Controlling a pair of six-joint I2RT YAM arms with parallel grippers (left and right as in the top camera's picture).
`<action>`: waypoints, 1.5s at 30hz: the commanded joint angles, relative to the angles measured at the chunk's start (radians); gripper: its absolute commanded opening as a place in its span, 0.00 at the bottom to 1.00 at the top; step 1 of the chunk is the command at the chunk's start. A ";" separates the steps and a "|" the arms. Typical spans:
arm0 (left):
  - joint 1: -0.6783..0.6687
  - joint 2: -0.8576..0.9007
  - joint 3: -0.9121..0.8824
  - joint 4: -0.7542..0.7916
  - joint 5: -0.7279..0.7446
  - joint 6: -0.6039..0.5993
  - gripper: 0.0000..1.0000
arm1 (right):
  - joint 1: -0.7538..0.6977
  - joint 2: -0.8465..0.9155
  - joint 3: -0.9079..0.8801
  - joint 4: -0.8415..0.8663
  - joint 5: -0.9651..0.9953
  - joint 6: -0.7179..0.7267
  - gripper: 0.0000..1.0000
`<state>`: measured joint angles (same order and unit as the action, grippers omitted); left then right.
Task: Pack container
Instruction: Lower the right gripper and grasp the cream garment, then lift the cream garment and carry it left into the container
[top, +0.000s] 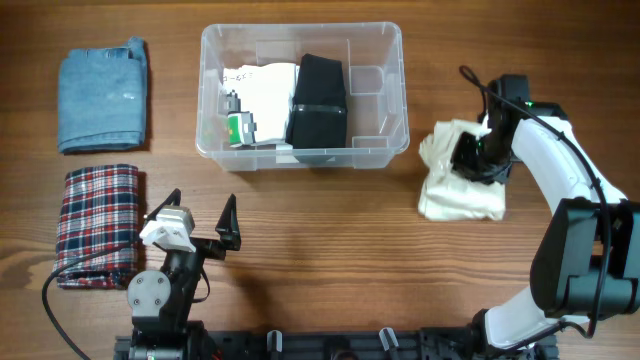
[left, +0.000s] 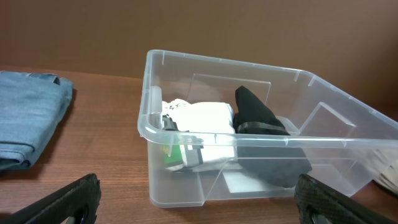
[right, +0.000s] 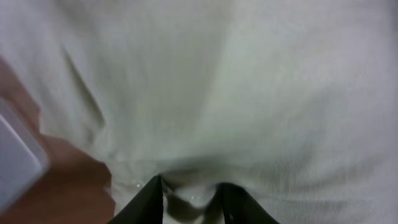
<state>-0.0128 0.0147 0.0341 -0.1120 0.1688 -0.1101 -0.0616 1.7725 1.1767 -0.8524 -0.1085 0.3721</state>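
Packing stood part done. The container (top: 300, 28) held three things: a black bundle (top: 318, 100), a white packet (top: 265, 88) beside it, and a small green-and-white item (top: 238, 125) at the packet's edge. Its right end was bare. Three cloths lay outside it, so I judge that about half the work was left.

The right gripper (right: 189, 190) was down on the white cloth (top: 455, 190), its fingers close together and pinching a fold of it. The cloth lay on the table (top: 330, 250), not yet lifted. The container sat to that gripper's left, near the cloth but apart from it.

The left gripper (top: 203, 210) hung with its fingers wide apart and nothing between them. The container stood straight ahead of it, the plaid cloth (top: 95, 225) was just beside it on its left, and the jeans (top: 102, 95) lay farther ahead on that side.

Only the right wrist view showed the pinch: two dark fingers with puckered fabric between them. From overhead the arm hid the fingertips. That wrist view gave little else, only cloth filling the frame, a patch of table and a pale blur at the left edge that I could not identify.

The left wrist view showed the container from the side: its clear wall, its moulded ridges, and the black bundle rising taller than the packet, which the overhead view flattened. It caught the edge of the jeans but not the plaid cloth. Only the overhead view showed all three cloths and both arms at once.
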 joint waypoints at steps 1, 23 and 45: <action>0.006 -0.005 -0.003 -0.002 -0.006 -0.006 1.00 | 0.002 0.036 -0.008 0.114 -0.012 0.107 0.31; 0.006 -0.005 -0.003 -0.002 -0.006 -0.006 1.00 | -0.250 0.000 0.363 -0.056 -0.070 -0.166 0.71; 0.006 -0.005 -0.003 -0.002 -0.006 -0.006 1.00 | -0.277 0.262 0.251 -0.078 -0.298 -0.531 0.81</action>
<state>-0.0128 0.0147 0.0341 -0.1120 0.1688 -0.1101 -0.3412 1.9881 1.4376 -0.9356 -0.3668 -0.1226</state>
